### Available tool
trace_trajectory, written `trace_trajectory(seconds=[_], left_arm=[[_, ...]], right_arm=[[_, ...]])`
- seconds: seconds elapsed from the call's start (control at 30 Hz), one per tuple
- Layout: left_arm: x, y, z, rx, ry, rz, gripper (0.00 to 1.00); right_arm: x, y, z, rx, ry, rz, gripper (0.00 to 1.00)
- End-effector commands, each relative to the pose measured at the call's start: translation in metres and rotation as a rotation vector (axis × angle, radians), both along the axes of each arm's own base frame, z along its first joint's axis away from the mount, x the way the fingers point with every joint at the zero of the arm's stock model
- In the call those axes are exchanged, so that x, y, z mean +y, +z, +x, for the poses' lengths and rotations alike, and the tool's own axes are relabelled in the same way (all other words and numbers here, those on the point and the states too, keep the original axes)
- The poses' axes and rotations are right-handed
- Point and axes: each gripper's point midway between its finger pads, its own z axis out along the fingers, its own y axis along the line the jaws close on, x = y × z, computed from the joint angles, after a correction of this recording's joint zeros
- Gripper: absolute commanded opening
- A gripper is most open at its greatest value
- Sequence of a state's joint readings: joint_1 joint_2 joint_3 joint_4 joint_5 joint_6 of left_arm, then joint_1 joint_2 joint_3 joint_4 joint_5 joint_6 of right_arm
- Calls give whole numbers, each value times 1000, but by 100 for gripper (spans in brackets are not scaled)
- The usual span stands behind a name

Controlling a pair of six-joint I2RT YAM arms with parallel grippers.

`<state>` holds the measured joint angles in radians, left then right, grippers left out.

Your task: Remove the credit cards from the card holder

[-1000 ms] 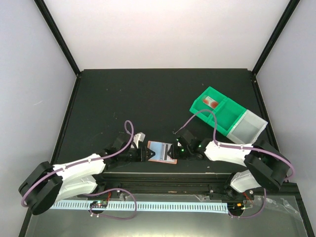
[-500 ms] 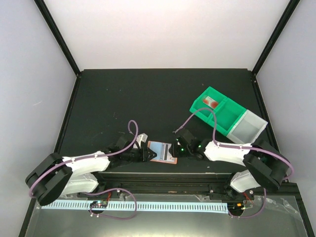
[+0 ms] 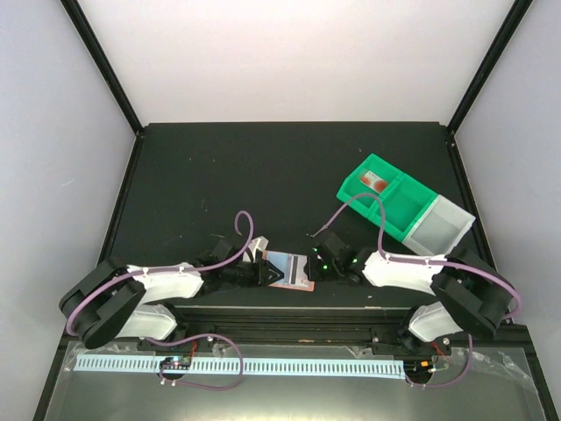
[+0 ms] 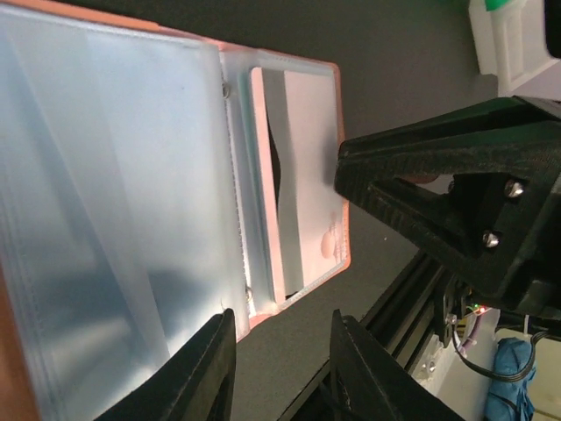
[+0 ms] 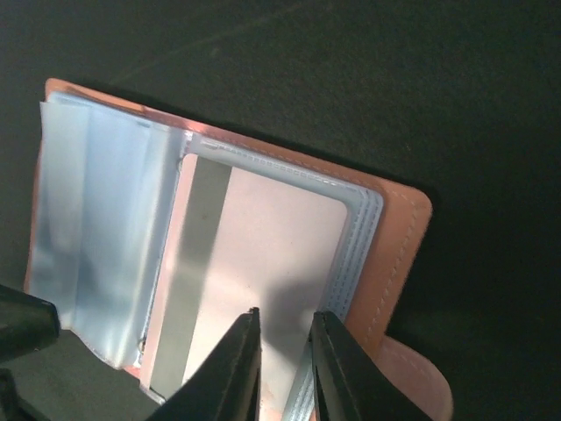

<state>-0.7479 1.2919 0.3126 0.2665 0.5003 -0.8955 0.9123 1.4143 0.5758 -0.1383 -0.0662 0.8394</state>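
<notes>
from above, the salmon-pink card holder [image 3: 289, 270] lies open on the dark worktop [image 3: 263, 175] near its front edge, between the two arms. the left tool [image 3: 261, 272] sits at the holder's left side and the right tool [image 3: 310, 265] at its right side, both low over it. a green bin [image 3: 386, 197] stands well apart, further back and to the right.

left wrist view: the holder is spread flat, with its clear sleeves [image 4: 114, 202] fanned over one half. a pale grey credit card [image 4: 311, 158] is tucked in the pocket of the other half. the left tool's fingers [image 4: 206, 373] stand apart with bare worktop showing between them and nothing held. the holder's corner lies just beyond the gap. the black tip of the right tool touches the outer edge of the card pocket.

right wrist view: the credit card, with a grey stripe along one side, sits in a sleeve against the card holder [image 5: 399, 254]. the right tool's fingers [image 5: 232, 373] stand close together with only a narrow slit between them, right over the card's lower edge. whether they pinch the card or sleeve, or merely press on it, i cannot tell.
</notes>
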Motion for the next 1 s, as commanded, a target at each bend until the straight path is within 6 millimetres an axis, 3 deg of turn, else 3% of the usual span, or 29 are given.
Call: trace_trajectory(seconds=[0.0,0.37,0.83,0.97], left_arm=[[-15,14,5,-19,-33,-49,31],[-17,3,11,-6,-13,-26,36],[-25,-9,18,51,25,-53,29],[-26,-4,16,66,42,-110,27]], right_arm=[[6,-8,2,-4,10,9,18],[0,-18,3,-21,18,-34,8],[-4,-34,-6,20,15,-17,1],[-4,-36,-8,25,16,-10,1]])
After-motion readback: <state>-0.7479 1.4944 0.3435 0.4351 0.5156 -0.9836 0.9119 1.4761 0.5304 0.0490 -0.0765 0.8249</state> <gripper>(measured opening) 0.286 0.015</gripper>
